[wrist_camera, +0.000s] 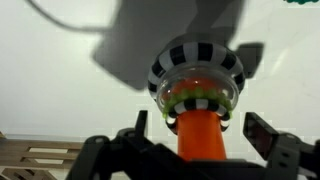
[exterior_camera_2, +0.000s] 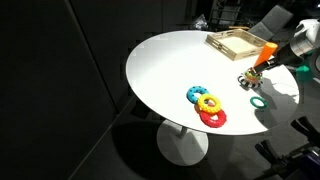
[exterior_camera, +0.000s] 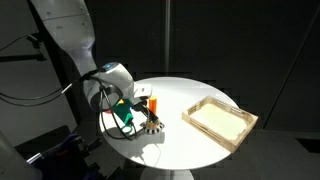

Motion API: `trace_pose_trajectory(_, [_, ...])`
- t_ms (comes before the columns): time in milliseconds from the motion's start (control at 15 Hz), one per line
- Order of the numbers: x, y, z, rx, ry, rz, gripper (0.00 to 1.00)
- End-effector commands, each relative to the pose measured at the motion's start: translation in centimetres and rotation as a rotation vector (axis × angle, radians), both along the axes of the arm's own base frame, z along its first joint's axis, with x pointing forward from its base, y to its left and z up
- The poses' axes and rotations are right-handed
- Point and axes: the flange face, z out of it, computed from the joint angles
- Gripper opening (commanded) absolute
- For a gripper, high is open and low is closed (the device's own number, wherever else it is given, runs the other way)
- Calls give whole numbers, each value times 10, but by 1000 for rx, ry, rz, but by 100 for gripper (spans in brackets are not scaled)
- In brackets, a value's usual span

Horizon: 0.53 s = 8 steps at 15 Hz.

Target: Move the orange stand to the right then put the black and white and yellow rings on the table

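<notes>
One orange stand, rings stacked on it, on the table, straddled by the spread gripper, apparently untouched; risk: an off-centre close may tip it and scatter rings

Stand on table, tray near it, ring pile well apart.

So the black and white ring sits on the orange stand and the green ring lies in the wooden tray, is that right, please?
Not quite: the green ring lies on the table, not in the tray, as an exterior view shows. The black and white ring is indeed on the stand.
</notes>
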Motion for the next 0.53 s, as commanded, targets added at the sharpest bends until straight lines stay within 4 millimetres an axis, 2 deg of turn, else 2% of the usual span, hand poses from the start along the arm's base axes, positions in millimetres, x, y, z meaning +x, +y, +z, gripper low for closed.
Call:
trace_pose_trajectory(0, [3,-5,8,-13,-15,-1,100])
trace_pose_trajectory(467, [8,-11,5,-26,-15,-9,100])
